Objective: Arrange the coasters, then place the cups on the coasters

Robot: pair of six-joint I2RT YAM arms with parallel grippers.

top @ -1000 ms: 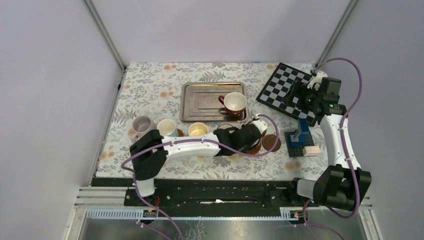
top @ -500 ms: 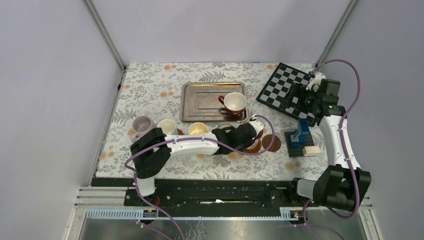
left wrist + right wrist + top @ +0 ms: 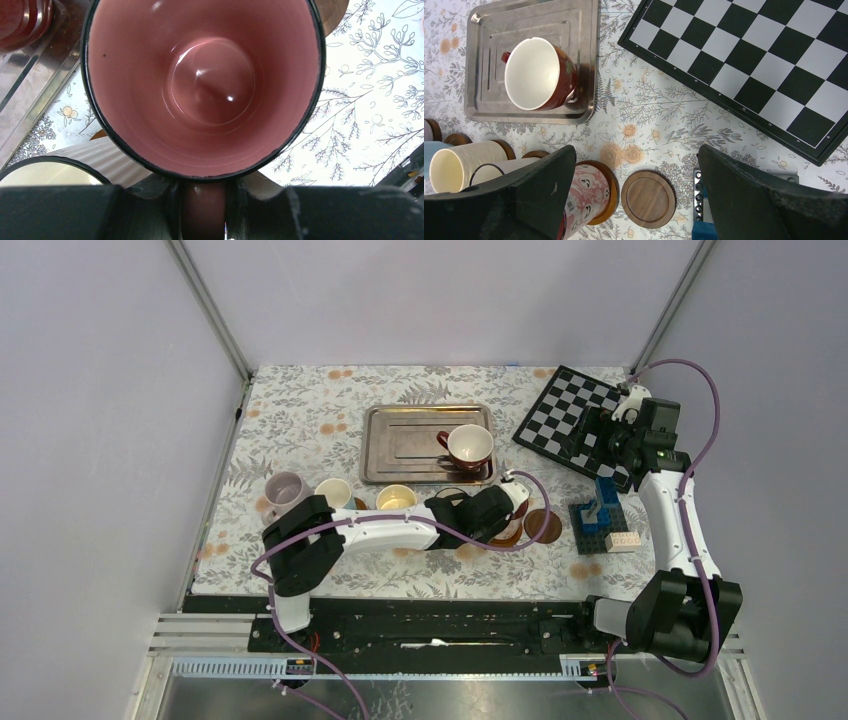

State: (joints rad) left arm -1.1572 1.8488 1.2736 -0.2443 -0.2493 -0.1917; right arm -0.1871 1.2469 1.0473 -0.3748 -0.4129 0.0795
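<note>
My left gripper (image 3: 202, 202) is shut on the handle of a pink cup (image 3: 205, 85), whose inside fills the left wrist view. In the right wrist view this patterned pink cup (image 3: 586, 200) is over a brown coaster (image 3: 615, 186); whether it rests on the coaster I cannot tell. An empty coaster (image 3: 648, 199) lies just to its right. A dark red cup (image 3: 539, 75) with a white inside stands on the silver tray (image 3: 524, 25). Cream cups (image 3: 459, 167) stand on coasters at the left. My right gripper (image 3: 636, 152) hangs open high above the checkerboard.
A checkerboard (image 3: 575, 420) lies at the back right under my right arm. Blue toy bricks (image 3: 600, 512) on a dark plate sit right of the empty coaster (image 3: 543, 526). A lilac cup (image 3: 285, 490) and two more cups line the left of the row.
The left arm with the pink cup has shifted slightly down. The right arm has not moved.
</note>
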